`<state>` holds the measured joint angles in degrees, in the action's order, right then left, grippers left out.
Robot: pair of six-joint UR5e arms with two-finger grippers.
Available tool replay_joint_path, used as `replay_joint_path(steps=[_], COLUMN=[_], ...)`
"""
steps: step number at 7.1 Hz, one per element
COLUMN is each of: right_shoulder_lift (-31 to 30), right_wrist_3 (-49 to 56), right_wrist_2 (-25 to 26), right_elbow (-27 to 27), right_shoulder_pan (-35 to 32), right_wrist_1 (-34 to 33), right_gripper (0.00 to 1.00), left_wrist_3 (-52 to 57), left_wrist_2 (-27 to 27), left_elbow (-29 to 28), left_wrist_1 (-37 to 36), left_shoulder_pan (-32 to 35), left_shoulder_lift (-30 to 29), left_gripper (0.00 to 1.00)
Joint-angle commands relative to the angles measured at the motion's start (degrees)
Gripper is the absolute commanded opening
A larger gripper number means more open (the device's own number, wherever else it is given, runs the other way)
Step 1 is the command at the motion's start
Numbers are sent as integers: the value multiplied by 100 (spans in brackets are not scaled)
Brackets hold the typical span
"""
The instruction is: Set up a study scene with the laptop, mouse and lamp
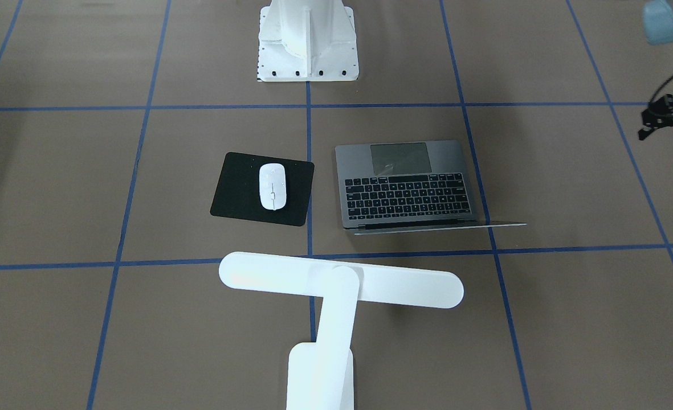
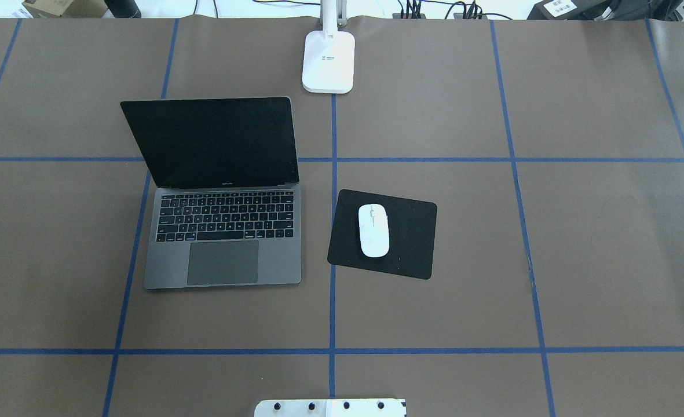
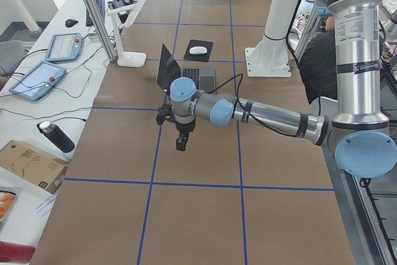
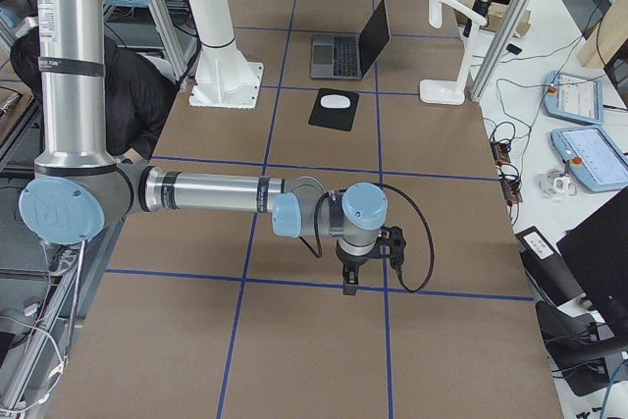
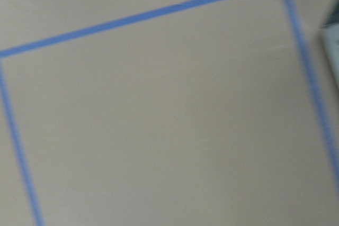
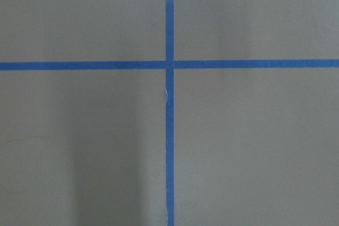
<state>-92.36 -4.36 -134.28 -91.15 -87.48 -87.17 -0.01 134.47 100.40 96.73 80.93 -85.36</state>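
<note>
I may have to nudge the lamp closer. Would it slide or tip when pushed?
Pushed up high, the lamp would probably tip: a tall thin arm carries a long bar head out past a small base. Pushed low at the base, it likely slides on the smooth table. It looks stiff, not floppy.

Bright, even room light with only soft shadows; a pale glare sits on the laptop (image 1: 407,185) trackpad. Left wrist view blurred, right wrist view crisp.

One laptop (image 2: 226,231), one mouse (image 2: 373,230), one lamp (image 2: 328,61), one mouse pad (image 2: 412,231).
</note>
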Motion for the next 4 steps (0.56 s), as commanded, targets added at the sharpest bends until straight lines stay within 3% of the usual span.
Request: replay_joint_path(steps=[1, 3, 4], right_shoulder_lift=[-28, -142, -160], right_wrist_3=[-12, -12, -21], right_wrist_2=[-2, -11, -45], right_elbow=[45, 54, 62], right_shoulder_pan=[-6, -6, -6], right_wrist_1=[-37, -46, -54], right_gripper=[100, 100, 100], left_wrist_3=[907, 741, 0], left_wrist_2=[176, 2, -86], left_elbow=[-1110, -1075, -1014], left_wrist_1=[-5, -5, -5], left_shoulder_pan=[1002, 1004, 969], left_shoulder_lift=[-394, -394, -446], left_gripper=[99, 100, 99])
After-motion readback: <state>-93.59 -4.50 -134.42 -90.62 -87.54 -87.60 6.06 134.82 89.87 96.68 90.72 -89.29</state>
